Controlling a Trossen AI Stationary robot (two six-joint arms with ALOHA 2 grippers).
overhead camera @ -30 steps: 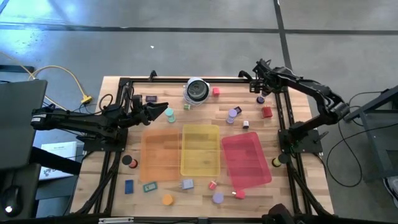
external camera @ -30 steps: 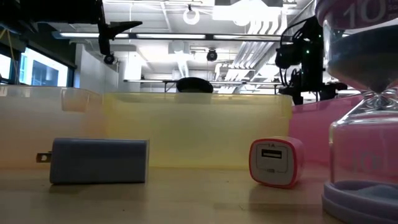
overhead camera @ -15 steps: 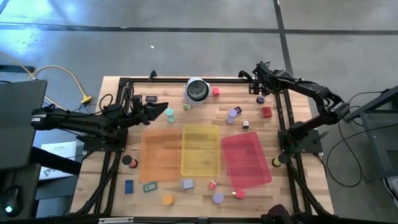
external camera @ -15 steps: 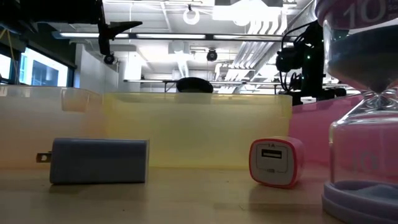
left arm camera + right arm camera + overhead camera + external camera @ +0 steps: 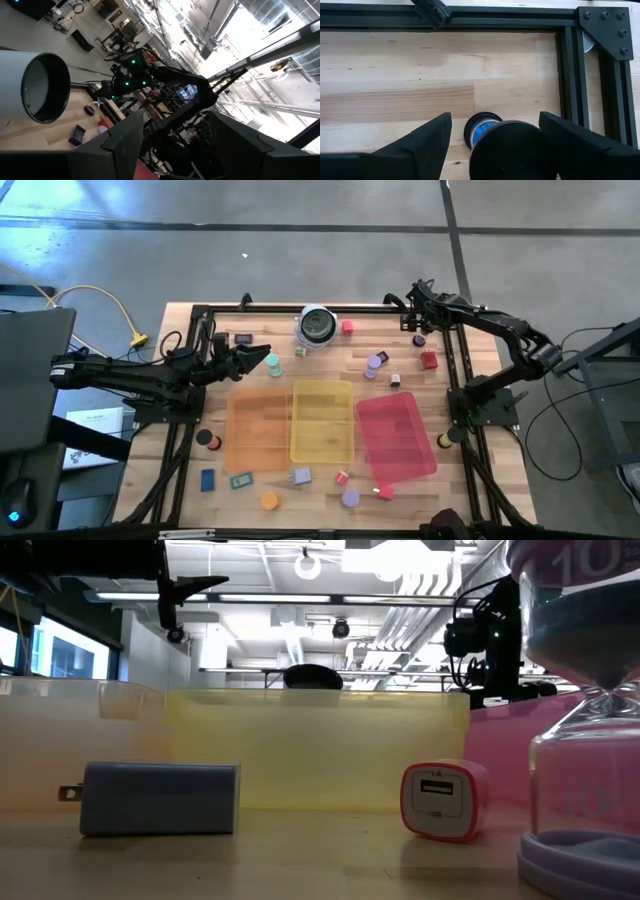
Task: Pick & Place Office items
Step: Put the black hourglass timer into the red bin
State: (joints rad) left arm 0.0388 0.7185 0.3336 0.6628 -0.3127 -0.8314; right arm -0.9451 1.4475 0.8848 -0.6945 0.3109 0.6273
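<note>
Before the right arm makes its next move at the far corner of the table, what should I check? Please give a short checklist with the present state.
1. Right gripper over the dark round item at the far right corner: ok.
2. Item already held: no.
3. Black frame rail close beside that item, may hinder: not ok.
4. Left gripper open, holding nothing, beside the teal disc: ok.
5. Orange tray, yellow tray, red tray show nothing inside: ok.
</note>
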